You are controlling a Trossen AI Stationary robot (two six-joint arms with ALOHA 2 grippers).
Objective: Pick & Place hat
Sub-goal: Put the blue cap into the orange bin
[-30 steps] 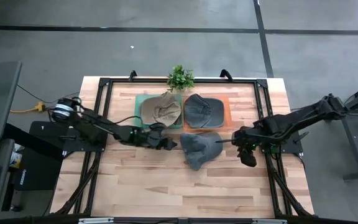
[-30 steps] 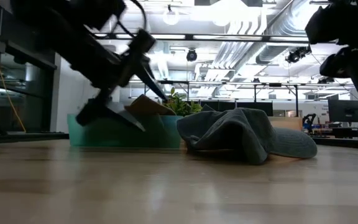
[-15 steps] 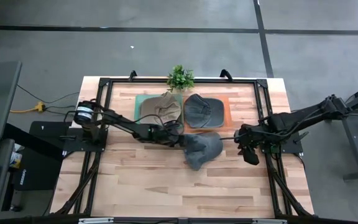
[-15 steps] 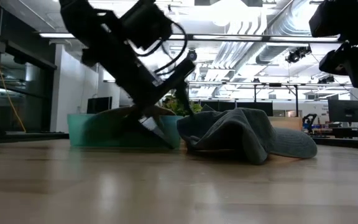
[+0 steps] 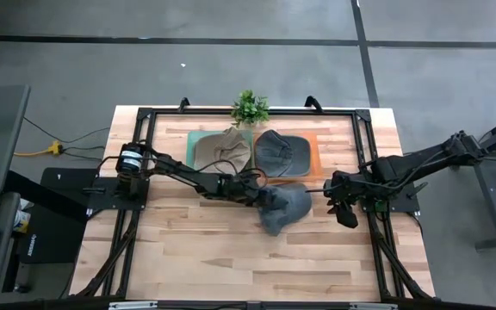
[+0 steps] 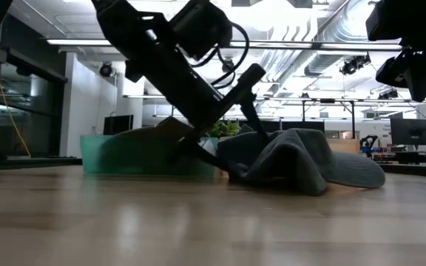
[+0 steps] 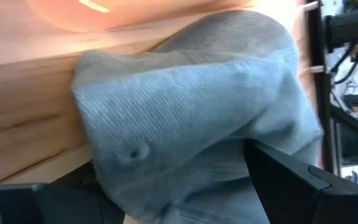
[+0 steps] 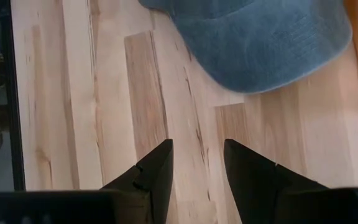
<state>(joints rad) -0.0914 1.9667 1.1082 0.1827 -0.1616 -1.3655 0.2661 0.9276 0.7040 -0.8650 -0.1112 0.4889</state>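
Note:
A grey-blue cap [image 5: 282, 207] lies crown up on the wooden table, its brim toward the right edge; it also shows in the low view [image 6: 302, 159] and the left wrist view [image 7: 185, 112]. My left gripper [image 5: 261, 195] is open at the cap's left side, its fingers around the crown. My right gripper [image 5: 344, 212] is open and empty above the table, right of the cap; the cap's brim [image 8: 260, 43] shows in the right wrist view ahead of the right gripper [image 8: 197, 162]. My left gripper has its open fingers on either side of the crown's left part [image 7: 166, 162]. One finger [image 6: 220, 162] lies low by the cap's edge at the table, the other [image 7: 303, 186] against the crown's cloth. It comes slanting down from the table's left. The cap rests on the table.
A tan hat [image 5: 224, 151] lies in a green bin and a dark grey hat [image 5: 275, 150] in an orange bin at the far side, a small plant [image 5: 250, 108] behind them. A black frame [image 5: 145, 116] rings the table. Bare wood lies toward the near edge.
My left gripper has gone toward the table's right edge and down, from beside the green bin to the cap, its open fingers coming around the crown. The cap has slid a little toward the right.

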